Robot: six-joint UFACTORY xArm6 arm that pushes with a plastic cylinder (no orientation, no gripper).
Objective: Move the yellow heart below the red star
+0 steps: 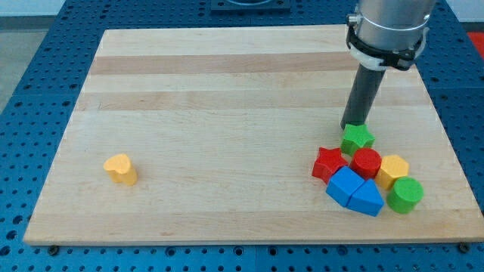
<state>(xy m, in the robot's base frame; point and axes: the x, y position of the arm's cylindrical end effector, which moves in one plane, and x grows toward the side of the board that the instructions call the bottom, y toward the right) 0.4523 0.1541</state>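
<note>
Yellow heart point(120, 168) sits alone near the view's left on the wooden surface point(227, 83), well apart from the red star point(329, 164), which lies at the left edge of a tight cluster at the view's right. My tip point(352, 125) stands just above that cluster, at or touching the top of the green star point(357, 138); there is no hand on this arm to spread or pinch, only the dark rod. By my reading the task is barely begun: the tip is at the wrong end of the board, and the next move calls for travelling round to the heart's left side, then pushing it rightward to a spot just under the star without knocking the blue blocks point(354, 191) there. All pieces look like painted, smooth, chunky solids; a red cylinder point(366, 162), yellow hexagon point(392, 170) and green cylinder point(405, 195) crowd nearby, on pale, banded, matt timber
</note>
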